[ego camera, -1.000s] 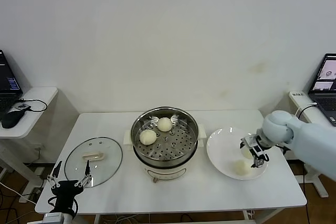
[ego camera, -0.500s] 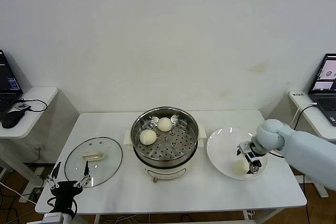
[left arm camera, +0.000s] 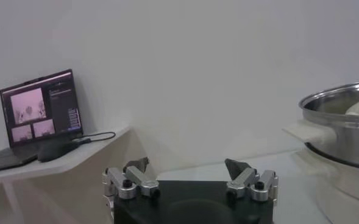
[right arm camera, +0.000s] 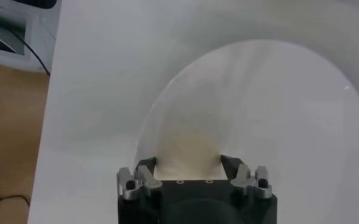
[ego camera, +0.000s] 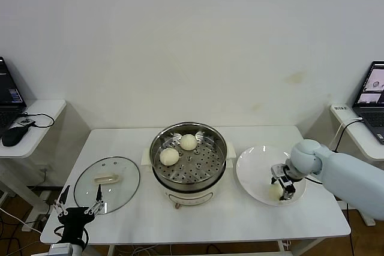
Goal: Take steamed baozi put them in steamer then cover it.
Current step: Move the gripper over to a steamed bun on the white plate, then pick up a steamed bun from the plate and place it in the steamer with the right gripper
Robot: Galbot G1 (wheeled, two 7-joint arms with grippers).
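The steamer (ego camera: 186,185) stands mid-table with two steamed baozi (ego camera: 169,156) (ego camera: 188,142) on its perforated tray. To its right a white plate (ego camera: 252,166) carries another baozi (ego camera: 275,190), and my right gripper (ego camera: 283,183) is down on the plate over it. In the right wrist view that baozi (right arm camera: 188,152) fills the gap between the fingers (right arm camera: 146,165), and the right gripper (right arm camera: 188,161) is still closing on it. The cover (ego camera: 120,187) lies flat on the table at the left. Near it, at the table's front-left corner, my left gripper (ego camera: 78,203) (left arm camera: 188,164) hangs open and holds nothing.
A side table with a laptop (ego camera: 9,91) and a mouse (ego camera: 13,136) stands to the left, and another laptop (ego camera: 373,91) to the right. In the left wrist view the steamer's wall (left arm camera: 344,131) is close by. Bare tabletop runs along the front edge.
The right gripper has dropped lower onto the plate and begun to close its fingers on a baozi. The left arm has not moved.
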